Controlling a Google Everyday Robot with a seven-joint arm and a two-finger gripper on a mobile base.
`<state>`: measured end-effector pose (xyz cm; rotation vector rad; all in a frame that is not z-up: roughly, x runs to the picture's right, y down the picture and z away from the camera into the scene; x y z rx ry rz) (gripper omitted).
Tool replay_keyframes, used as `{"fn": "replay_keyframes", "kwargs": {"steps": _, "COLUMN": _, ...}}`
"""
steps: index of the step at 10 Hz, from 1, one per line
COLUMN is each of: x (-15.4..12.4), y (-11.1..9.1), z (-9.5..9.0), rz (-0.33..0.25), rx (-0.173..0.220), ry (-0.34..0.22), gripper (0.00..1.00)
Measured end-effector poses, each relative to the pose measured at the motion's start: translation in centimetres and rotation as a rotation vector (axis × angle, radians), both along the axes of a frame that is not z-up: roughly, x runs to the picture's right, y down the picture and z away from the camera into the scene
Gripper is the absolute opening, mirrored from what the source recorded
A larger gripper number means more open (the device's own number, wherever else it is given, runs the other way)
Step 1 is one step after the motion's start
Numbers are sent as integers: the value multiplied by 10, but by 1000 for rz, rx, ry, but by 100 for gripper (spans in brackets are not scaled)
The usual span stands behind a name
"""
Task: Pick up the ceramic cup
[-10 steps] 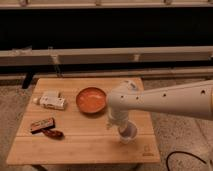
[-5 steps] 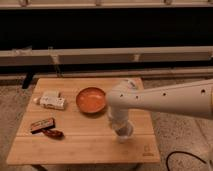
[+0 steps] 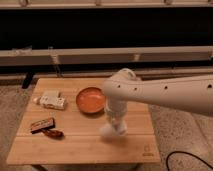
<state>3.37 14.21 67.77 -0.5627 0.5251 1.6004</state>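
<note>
The ceramic cup (image 3: 106,131) is a small white shape above the wooden table (image 3: 75,145), just in front of the orange bowl (image 3: 91,99). My white arm reaches in from the right and bends down over the table. The gripper (image 3: 118,126) points straight down and is closed on the cup, holding it. The cup is lifted off the table top.
A white box-like packet (image 3: 52,100) lies at the table's left. A dark flat bar (image 3: 42,124) and a reddish-brown item (image 3: 52,133) lie at the front left. A dark cable (image 3: 187,159) runs on the floor at the right. A low ledge runs behind the table.
The arm has stayed in almost the same place over the cup, with the gripper rising slightly. The other objects have not moved.
</note>
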Motion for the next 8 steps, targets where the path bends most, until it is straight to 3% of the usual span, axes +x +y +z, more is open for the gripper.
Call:
{"fn": "replay_keyframes", "kwargs": {"steps": 4, "x": -17, "y": -21, "z": -12, "rz": -45, "rx": 18, "ry": -15, "gripper": 0}}
{"fn": "replay_keyframes", "kwargs": {"steps": 8, "x": -19, "y": -24, "z": -14, "rz": -60, "rx": 22, "ry": -22, "gripper": 0}}
